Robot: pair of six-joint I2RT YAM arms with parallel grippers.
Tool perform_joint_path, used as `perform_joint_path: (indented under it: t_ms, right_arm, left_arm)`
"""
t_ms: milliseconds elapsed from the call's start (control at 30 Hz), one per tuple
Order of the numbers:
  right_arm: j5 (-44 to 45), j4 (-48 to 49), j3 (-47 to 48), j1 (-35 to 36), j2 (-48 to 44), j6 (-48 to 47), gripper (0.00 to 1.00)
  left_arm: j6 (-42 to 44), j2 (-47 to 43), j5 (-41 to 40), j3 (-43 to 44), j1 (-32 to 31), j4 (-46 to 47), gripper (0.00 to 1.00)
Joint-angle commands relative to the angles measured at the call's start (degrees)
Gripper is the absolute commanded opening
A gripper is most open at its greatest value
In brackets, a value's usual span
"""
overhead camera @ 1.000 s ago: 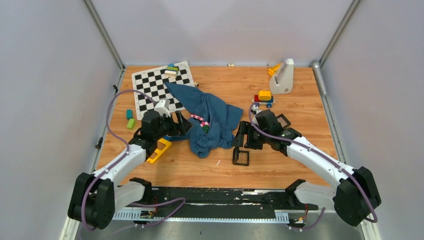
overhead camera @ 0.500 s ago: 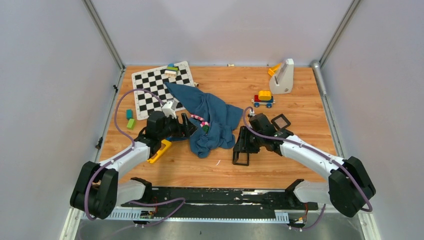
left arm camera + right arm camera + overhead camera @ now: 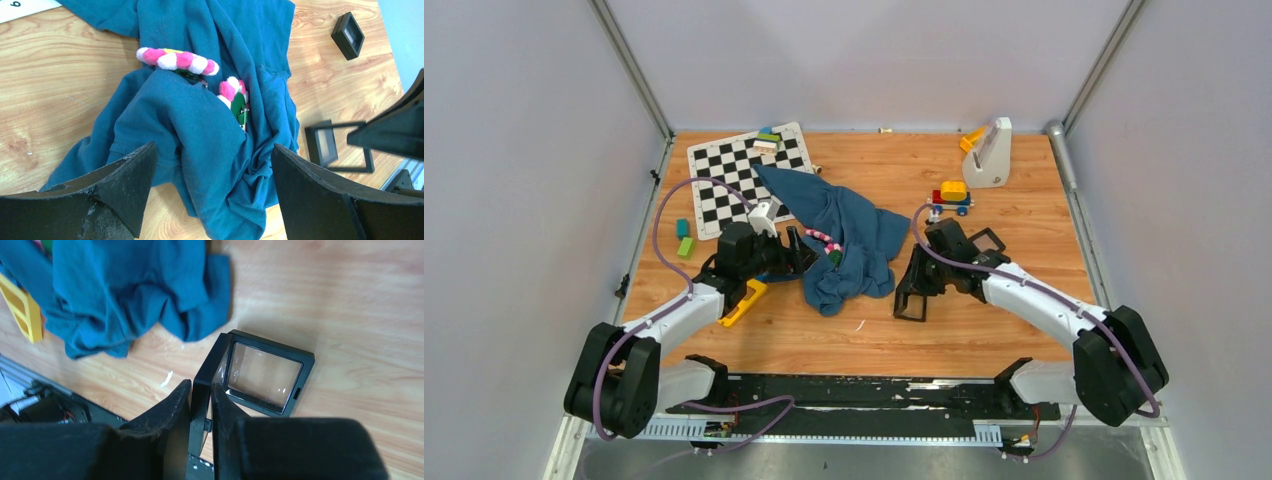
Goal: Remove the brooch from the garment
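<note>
Right gripper (image 3: 201, 401) has swung inward and clamped onto the black frame box (image 3: 262, 374); left gripper (image 3: 216, 186), gaping and empty, sits nearer, the brooch (image 3: 178, 59) dead ahead on the garment (image 3: 200, 135).

— Where is the brooch (image 3: 178, 60)?
— On the garment (image 3: 849, 240), mid-surface (image 3: 969, 345). The chessboard (image 3: 734, 170) lies behind it, to the left.
— And to the right?
— A display frame (image 3: 262, 375) just beside it, with the toy car (image 3: 951, 197) behind that.
</note>
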Motion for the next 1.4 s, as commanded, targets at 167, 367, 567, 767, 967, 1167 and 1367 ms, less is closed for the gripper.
perform_joint_path:
  t_ms: [167, 367, 567, 767, 967, 1167, 1367]
  right_arm:
    - [1.5, 4.4, 6.9, -17.2, -0.6, -1.2, 0.17]
    - [-7.7, 9.9, 12.0, -28.2, 9.2, -1.0, 0.14]
    - [-12.4, 10.4, 19.8, -30.9, 20.7, 0.1, 0.10]
    - [-8.5, 10.4, 23.4, -30.9, 25.0, -0.2, 0.39]
    - [-7.7, 8.5, 23.5, -30.5, 22.2, -3.0, 0.77]
    - [4.7, 0.3, 23.3, -21.5, 12.5, -7.9, 0.78]
    - [11.6, -3.2, 24.6, -8.1, 9.7, -6.7, 0.78]
  left_arm:
    - [1.1, -1.1, 0.2, -0.2, -0.4, 2.1, 0.90]
    - [1.1, -1.0, 0.2, -0.1, -0.5, 2.0, 0.90]
    - [1.3, -1.0, 0.2, 0.0, -0.6, 1.7, 0.90]
    - [1.3, -1.8, 0.3, -0.2, -0.8, 1.1, 0.90]
    - [1.6, -2.1, -1.5, 0.4, -0.8, -1.0, 0.90]
    - [1.6, -3.5, -2.2, 0.3, -0.9, -2.1, 0.89]
    - [1.8, -3.4, -3.6, 0.7, -0.9, -3.0, 0.89]
